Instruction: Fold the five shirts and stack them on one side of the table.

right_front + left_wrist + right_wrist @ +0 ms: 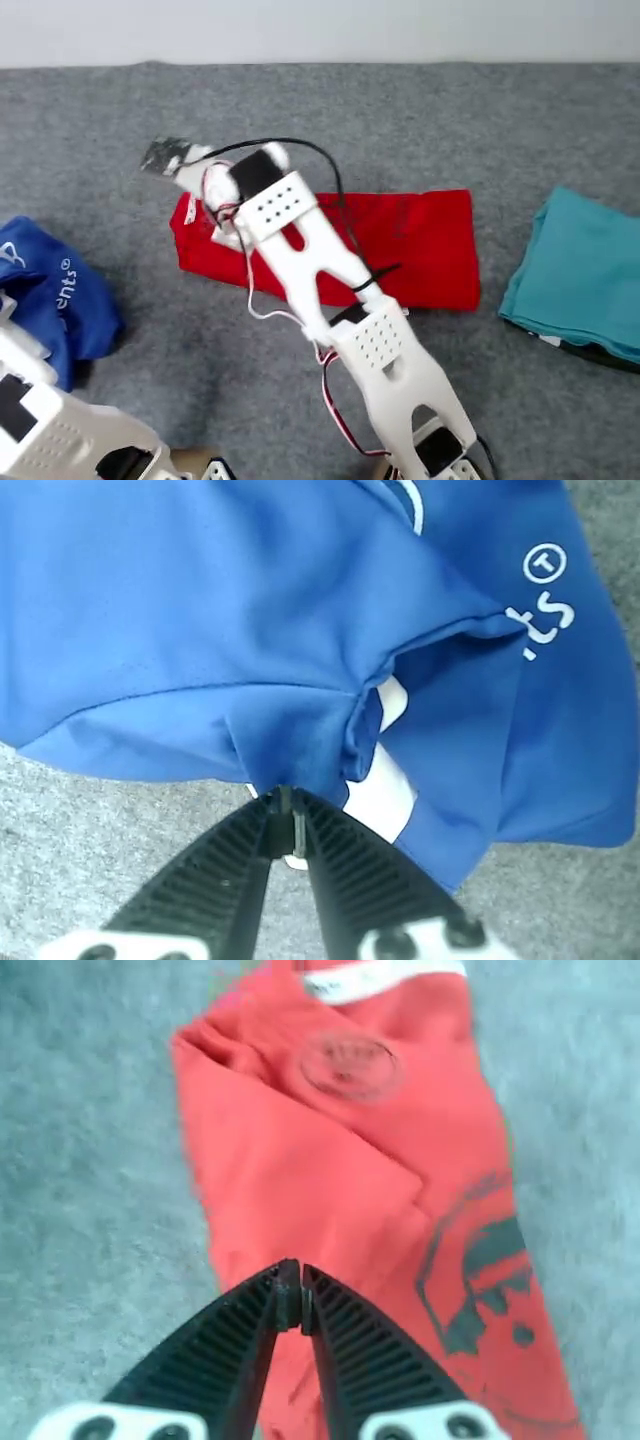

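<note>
Nearest, at about 7 o'clock in the high view, the left arm (60, 435) sits low at the table edge. Its left gripper (287, 810) has its ribbed jaws closed together, with nothing nipped at the tips, above the blue shirt. That shirt lies crumpled at 9 o'clock, white lettering showing on it.

From 6 o'clock the right arm (390, 350) stretches toward the middle of the grey felt table (450, 120). The right gripper (300, 1295) is also closed tip to tip, right over the red shirt (340, 1180) at its 9 o'clock end. It has no cloth pinched.

The red shirt is folded into a long band across the centre, lying from 9 toward 3 o'clock, with a dark printed graphic and a white neck label on the upper face.

At 3 o'clock, well apart from the red one, a teal shirt (585, 270) lies folded on top of a dark garment (590, 352), whose edge peeps out beneath it.
</note>
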### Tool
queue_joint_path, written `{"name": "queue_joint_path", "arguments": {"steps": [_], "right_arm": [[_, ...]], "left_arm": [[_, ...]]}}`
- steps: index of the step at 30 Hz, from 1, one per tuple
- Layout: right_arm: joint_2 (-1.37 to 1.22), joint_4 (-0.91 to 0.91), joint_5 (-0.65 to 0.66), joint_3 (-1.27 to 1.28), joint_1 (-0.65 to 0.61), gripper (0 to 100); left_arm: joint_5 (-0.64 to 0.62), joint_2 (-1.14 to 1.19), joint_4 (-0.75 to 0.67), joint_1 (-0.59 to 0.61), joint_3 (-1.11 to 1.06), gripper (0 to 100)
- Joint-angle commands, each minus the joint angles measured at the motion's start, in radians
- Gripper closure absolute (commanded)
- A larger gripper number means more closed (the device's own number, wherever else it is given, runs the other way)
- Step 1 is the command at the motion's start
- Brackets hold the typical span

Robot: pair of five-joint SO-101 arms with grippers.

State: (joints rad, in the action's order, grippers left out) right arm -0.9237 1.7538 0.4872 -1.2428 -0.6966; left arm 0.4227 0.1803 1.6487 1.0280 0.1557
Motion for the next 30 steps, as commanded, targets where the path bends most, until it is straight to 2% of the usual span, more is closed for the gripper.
{"name": "queue_joint_path", "arguments": {"steps": [1,10,14,19,24,30], "right_arm": [[0.087,0.044,-0.025,0.074,0.036,98.7],[0.260,0.036,-0.060,0.522,0.024,98.7],[0.208,-0.013,-0.061,0.628,0.090,98.7],[0.177,-0.025,-0.063,0.585,0.101,98.8],[0.272,0.036,-0.063,0.463,0.067,98.8],[0.375,0.041,-0.071,0.465,0.151,98.9]], "left_arm": [[0.006,-0.063,-0.015,0.000,0.005,99],[0.005,-0.064,0.021,0.000,0.004,99],[0.003,-0.064,0.026,-0.002,0.007,99],[0.002,-0.075,0.084,-0.002,0.021,99],[0.002,-0.218,0.104,0.023,0.024,99],[0.006,-0.419,0.104,0.029,-0.077,99]]}}
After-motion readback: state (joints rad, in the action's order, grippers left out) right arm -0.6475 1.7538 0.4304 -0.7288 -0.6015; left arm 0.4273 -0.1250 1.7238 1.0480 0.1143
